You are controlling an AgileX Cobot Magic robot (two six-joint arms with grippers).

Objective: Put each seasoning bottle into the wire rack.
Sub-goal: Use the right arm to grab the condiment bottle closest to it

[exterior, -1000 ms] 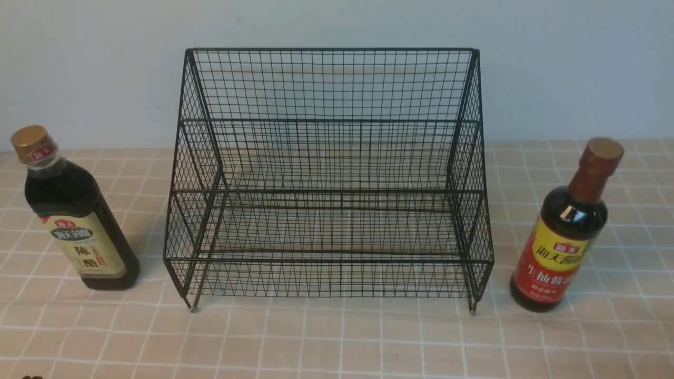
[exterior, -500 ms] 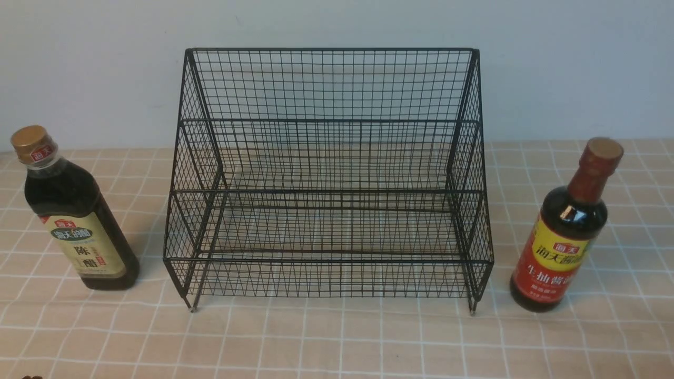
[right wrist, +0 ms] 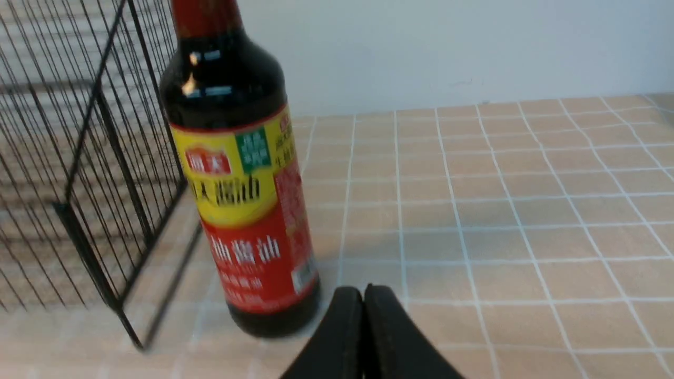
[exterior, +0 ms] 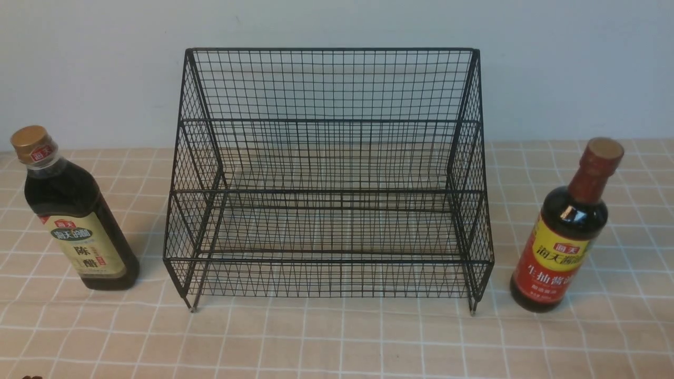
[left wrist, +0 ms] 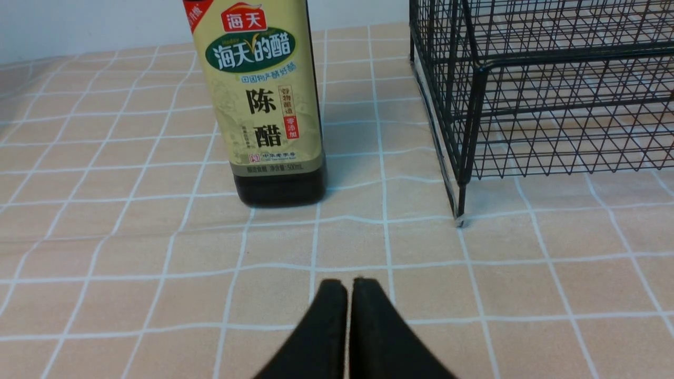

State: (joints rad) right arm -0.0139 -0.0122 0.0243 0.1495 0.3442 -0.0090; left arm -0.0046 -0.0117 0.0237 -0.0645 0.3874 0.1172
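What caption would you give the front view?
Empty black wire-mesh rack on checked tablecloth, gold-capped beige-labelled dark bottle at its left, red-capped yellow-and-red-labelled dark bottle at its right.

The table, covered in a peach cloth with a white grid, carried the black wire rack on its short feet in the middle, the gold-capped bottle upright at its left and the red-capped bottle upright at its right, neither touching it.

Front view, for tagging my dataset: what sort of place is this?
Likely a staged kitchen tabletop: checked tablecloth, black wire rack, gold-capped bottle and red-capped bottle of dark seasoning, plain wall behind.
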